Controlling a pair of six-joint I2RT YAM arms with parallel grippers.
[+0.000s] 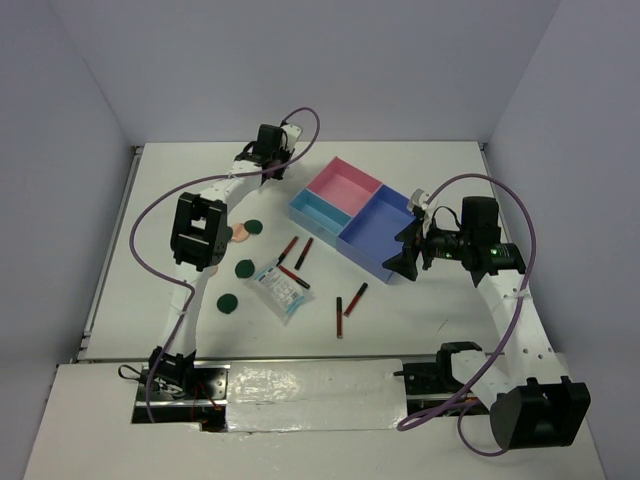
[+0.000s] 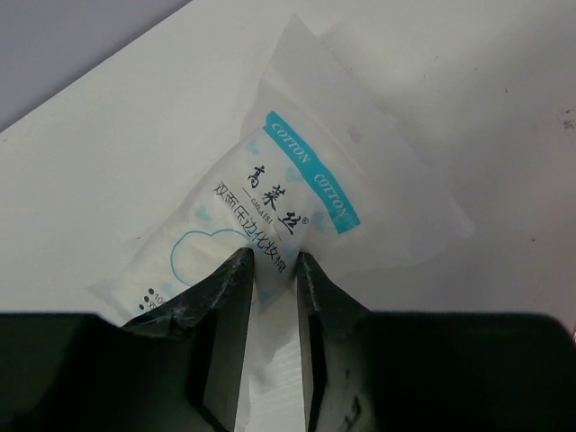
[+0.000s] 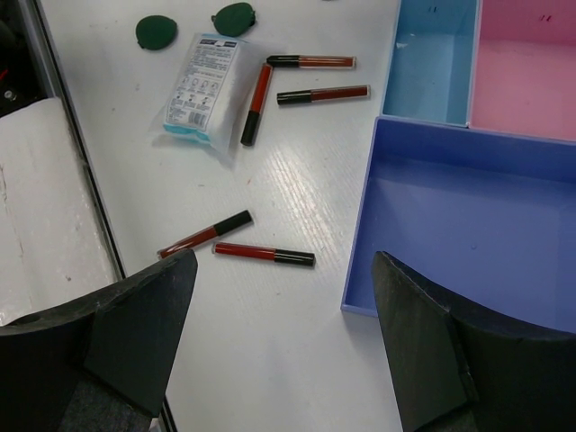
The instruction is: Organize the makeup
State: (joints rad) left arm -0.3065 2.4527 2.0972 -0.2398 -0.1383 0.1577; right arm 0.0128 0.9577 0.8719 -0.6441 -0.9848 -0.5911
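Fingers [image 2: 225, 306] of my left pincer [image 2: 272, 263] are squeezing the bottom edge of one white packet [image 2: 292, 180], over the back part of the counter [image 1: 420, 320]. My right pincer [image 3: 283, 261] is hanging wide open with nothing in it, by the near corner of the blue tray [image 3: 360, 225]. I am seeing the other packet [image 1: 281, 289] lying flat on the counter. Five red-and-black sticks [image 1: 355, 299] are lying near it. Three green discs [image 1: 245, 268] are sitting to its left, and a peach disc [image 1: 238, 234] is peeking out beside my left arm.
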